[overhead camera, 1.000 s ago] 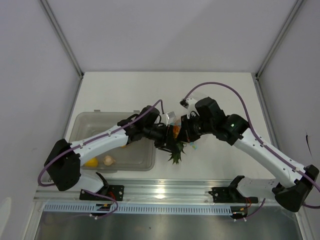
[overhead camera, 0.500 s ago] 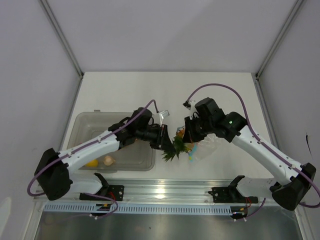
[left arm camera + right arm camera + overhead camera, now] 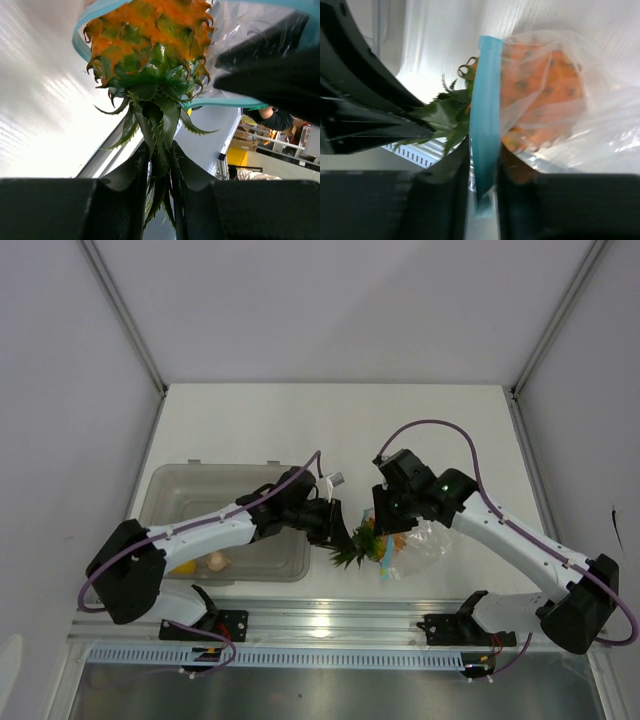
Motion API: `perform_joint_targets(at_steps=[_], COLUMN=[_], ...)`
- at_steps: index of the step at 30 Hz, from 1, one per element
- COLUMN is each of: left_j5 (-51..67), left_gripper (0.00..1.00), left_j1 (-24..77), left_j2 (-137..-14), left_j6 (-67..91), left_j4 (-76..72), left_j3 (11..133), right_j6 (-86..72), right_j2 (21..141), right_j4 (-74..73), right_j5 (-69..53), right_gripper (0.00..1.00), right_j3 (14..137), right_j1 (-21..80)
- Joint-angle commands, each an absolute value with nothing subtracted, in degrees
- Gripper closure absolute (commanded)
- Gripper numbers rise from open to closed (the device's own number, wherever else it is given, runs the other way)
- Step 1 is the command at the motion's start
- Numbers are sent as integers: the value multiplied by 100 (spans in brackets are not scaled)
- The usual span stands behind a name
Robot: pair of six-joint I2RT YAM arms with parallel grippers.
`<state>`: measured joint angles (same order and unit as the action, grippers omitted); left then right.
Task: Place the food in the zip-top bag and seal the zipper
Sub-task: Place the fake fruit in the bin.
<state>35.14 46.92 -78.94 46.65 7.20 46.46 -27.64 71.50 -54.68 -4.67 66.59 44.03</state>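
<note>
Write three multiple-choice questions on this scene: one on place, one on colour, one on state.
1. Where is the lemon? A in the tub; B on the bare table; C in a gripper.
2. What colour is the strip at the bag's mouth? A red; B light blue; C yellow.
3. How is the left gripper? A open over the tub; B shut on the pineapple's leaves; C shut on the lemon.
Answers: A, it lies inside the tub; B, the strip shows blue; B, it pinches the green leaves.

Overhead view plus 2 close wrist views sharing pineapple (image 3: 150,45)
</note>
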Motion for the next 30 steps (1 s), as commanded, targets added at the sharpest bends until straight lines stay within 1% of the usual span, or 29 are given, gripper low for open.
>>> perform_joint_targets(at_steps=[1,2,4,6,10,15,19,23,27,29,30], left_j5=[3762,3770,3779,3788,3849,3885,3815,3788,3797,3779,3797], left_gripper=[76,76,76,75,75,75,75,75,75,75,75], left_j1=[4764,4772,4772,4781,4790,4799,4799,4799,4799,4799,4799], left_j2=[-8164,-8200,-8261,-8279,-8288,-8297,-8271,-8288,-8332,-8341,-8350], left_j6=[4790,4790,4790,4799,4825,4755,4676,4667,4658,4632,4614], left_j4=[185,176,150,132,62,132,272,273,316,343,343], left_j3=[5001,5027,5071,5097,5098,5133,5124,5124,5150,5159,5168], right_j6=[-3067,-3093,-3155,-3216,-3322,-3401,-3419,-3358,-3392,-3401,-3367], right_j2=[7242,7242,7303,7347,7444,7576,7708,7857,7937,7902,7884], right_j4=[-5563,-5711,-6018,-6230,-6731,-7154,-7566,-7743,-7884,-7893,-7866], right_j5=[35,261,604,808,1343,1828,2188,2364,2504,2522,2522], right_gripper=[67,54,45,44,46,46,42,41,44,50,56], right_j3=[6758,6802,6978,7179,7391,7602,7988,8217,8192,8174,8130], right_j1=[4614,4719,4842,4956,5115,5168,5203,5247,5265,5265,5273])
